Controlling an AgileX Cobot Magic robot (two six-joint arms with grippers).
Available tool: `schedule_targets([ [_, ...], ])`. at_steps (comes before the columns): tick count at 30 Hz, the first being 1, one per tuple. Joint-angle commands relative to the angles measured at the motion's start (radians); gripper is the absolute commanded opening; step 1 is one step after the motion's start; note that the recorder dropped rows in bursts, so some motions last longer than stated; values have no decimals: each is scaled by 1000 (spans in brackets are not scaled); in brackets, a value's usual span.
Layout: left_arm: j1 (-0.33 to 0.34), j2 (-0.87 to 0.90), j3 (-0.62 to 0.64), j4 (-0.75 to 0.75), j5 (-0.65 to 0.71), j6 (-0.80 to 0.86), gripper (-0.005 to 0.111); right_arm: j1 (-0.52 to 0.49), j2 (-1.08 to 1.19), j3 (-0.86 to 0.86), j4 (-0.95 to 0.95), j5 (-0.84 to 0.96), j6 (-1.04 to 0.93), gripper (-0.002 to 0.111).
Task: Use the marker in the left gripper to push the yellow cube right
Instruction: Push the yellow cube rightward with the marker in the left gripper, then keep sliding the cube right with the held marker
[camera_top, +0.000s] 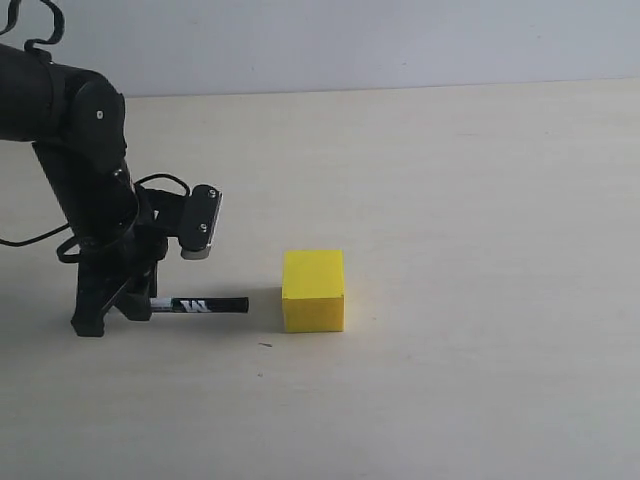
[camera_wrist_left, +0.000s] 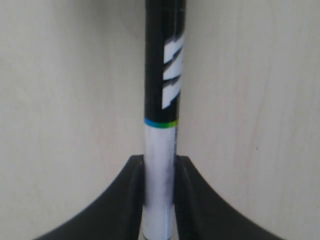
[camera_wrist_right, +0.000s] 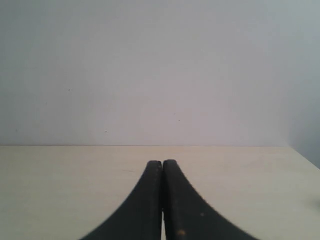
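The yellow cube (camera_top: 313, 290) rests on the pale wooden table, near the middle of the exterior view. Left of it the marker (camera_top: 200, 305) lies level just above the tabletop, its black end pointing at the cube with a small gap between them. My left gripper (camera_top: 135, 305) is shut on the marker's white barrel (camera_wrist_left: 160, 170); the black half with white lettering sticks out ahead. The cube is out of the left wrist view. My right gripper (camera_wrist_right: 162, 167) is shut with nothing in it, and it does not show in the exterior view.
The pale wooden table (camera_top: 480, 250) stretches right of the cube and toward a plain light wall (camera_top: 400, 40) at the back. A tiny dark speck (camera_top: 264, 345) lies in front of the marker tip.
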Motion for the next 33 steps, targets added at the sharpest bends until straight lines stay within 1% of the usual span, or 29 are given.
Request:
schedule_targets([
  [1,-7,-3,1,-19,-17,-9,0,-7,-6,4,-2,-3,-1,0],
  [6,-7,-3,-28,-50,-15,-9,0,-7,-6,4,-2,-3,-1,0],
  [9,-30,0,-48,-53,-15,-9,0,-7,-6,4,-2,-3,-1,0],
  [11,-57,11,-71,-60,-8,-13,0,-7,-6,4,-2,-3,-1,0],
  [15,-143,66,-135,-64,10,-40,0,-7,-6,4,-2,-3,-1,0],
  [17,-165,89,-168,-64,24,-42,0,-7,-6,4,-2,-3,-1,0],
  [19,-167,100,-195,-64,45,-45,0,-7,-6,4,-2,-3,-1,0],
  [21,-153,100,-200,-60,60,-64,0,-7,-6,4,-2,-3,-1,0],
  [23,-138,100,-200,-59,103,-66,0,-7,-6,4,-2,-3,-1,0],
  [25,-126,107,-200,-47,148,-101,0,-7,-6,4,-2,-3,-1,0],
  [28,-126,123,-200,-4,140,-211,0,-7,-6,4,-2,-3,-1,0],
  [33,-150,137,-200,-34,95,-225,0,-7,-6,4,-2,-3,-1,0],
])
